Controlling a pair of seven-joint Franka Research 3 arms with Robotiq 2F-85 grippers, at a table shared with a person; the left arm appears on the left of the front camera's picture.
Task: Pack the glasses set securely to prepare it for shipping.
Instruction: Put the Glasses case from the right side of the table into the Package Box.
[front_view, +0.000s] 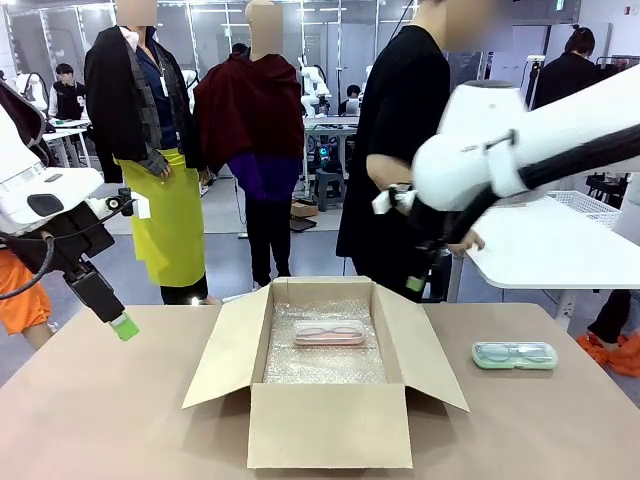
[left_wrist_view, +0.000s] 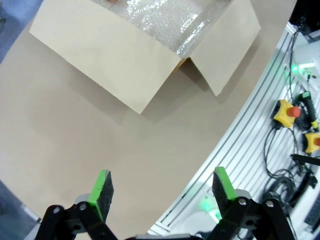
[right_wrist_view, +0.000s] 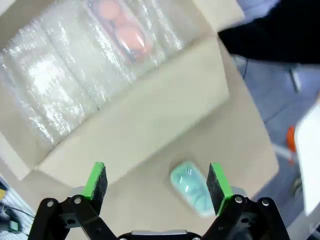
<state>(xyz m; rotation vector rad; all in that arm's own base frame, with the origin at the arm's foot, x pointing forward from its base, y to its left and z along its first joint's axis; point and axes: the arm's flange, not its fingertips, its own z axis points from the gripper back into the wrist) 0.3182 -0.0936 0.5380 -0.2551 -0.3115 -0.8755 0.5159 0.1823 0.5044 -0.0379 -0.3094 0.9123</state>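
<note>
box (front_view: 330, 425) stands open at mid-table (front_view: 100, 420) in the front view, lined with bubble wrap (front_view: 325, 365). the pink case (front_view: 329, 333) already lies inside on the wrap. the teal case (front_view: 514, 354) is outside, on the bare top to the right of the box, with its long axis running along the box's front edge. my right gripper (front_view: 416, 282) hangs above the box's far right corner, on the same side as the teal case. my left gripper (front_view: 122, 325) hovers off the box's left flap, well apart from it. so i judge the right one should make the pick.

left wrist view: my left gripper (left_wrist_view: 162, 192) is spread wide with nothing between the pads, over bare table. a box flap and a corner of wrap show beyond.

right wrist view: my right gripper (right_wrist_view: 156, 181) is also spread and holds nothing. the teal case (right_wrist_view: 192, 192) lies below, outside the box wall (right_wrist_view: 150, 120), in the gap between my pads but closer to one of them. its long axis slants across my closing line, so i expect to roll the wrist and close across the narrow width. the pink case (right_wrist_view: 122, 27) lies in the box beyond.
</note>
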